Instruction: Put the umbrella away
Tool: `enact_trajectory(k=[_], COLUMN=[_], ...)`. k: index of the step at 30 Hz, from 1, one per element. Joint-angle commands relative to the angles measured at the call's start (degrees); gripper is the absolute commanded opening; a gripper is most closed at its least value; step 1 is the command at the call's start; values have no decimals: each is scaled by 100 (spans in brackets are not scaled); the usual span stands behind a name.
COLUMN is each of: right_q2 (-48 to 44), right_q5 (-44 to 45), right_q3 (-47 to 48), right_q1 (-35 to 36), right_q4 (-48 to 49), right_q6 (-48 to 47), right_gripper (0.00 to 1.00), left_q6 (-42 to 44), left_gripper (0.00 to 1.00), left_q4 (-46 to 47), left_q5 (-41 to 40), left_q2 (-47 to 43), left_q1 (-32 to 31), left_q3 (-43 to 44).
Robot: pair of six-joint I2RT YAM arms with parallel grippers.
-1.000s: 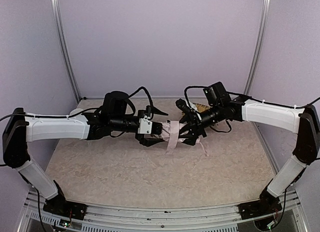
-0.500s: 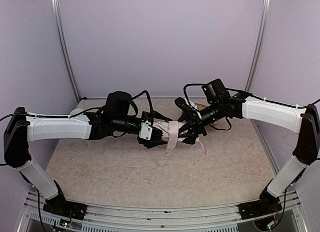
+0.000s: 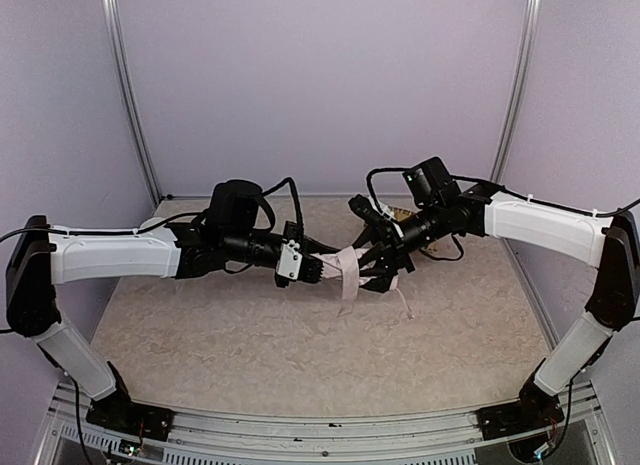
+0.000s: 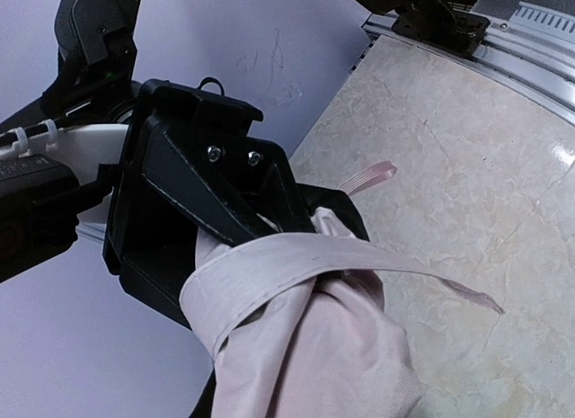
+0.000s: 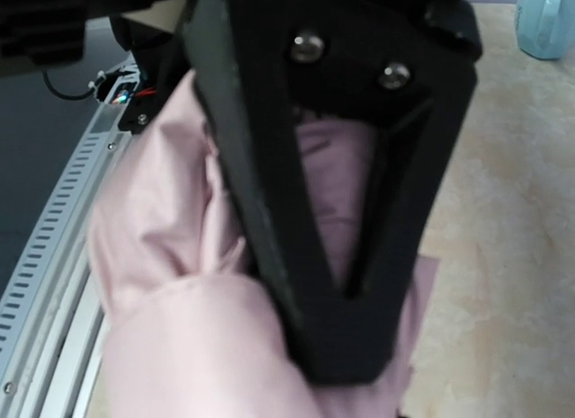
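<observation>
Above marble-look table [image 3: 300, 355], right gripper [image 3: 376, 271] pinches umbrella [image 4: 314, 346]; left gripper [image 3: 312, 270] does too.

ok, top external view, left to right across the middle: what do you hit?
left arm → left gripper → umbrella → right gripper → right arm

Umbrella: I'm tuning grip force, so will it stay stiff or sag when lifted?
The umbrella is probably floppy outside: its canopy bunches in soft folds at the right claw. The strap hangs loose at one end, so it will likely dangle and could snag.
</observation>
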Motion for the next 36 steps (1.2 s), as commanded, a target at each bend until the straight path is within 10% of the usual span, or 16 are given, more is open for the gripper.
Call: enact_trajectory(k=[1, 6, 11, 16, 26, 36], right_q2=[-71, -30, -247, -666, -1608, -2633], right_q5=[-176, -4, 693, 1465, 3145, 2420], right_q3=[275, 290, 115, -328, -946, -2243], right_q1=[56, 56, 1, -318, -436, -436], right_q4=[134, 128, 497, 969, 1646, 2525], right_q6=[-82, -95, 142, 543, 979, 1925], right_gripper=[0, 0, 44, 63, 73, 70], left_q6=[-63, -610, -1771, -2898, -3877, -3463], left_gripper=[8, 0, 0, 0, 0, 0], left_q4=[-182, -82, 51, 964, 2263, 2705], left_q5=[161, 120, -147, -538, -1705, -2085], left_q2=[-43, 23, 353, 344, 338, 257], left_q1=[-140, -163, -125, -50, 37, 114], left_q3=[157, 262, 771, 370, -59, -131])
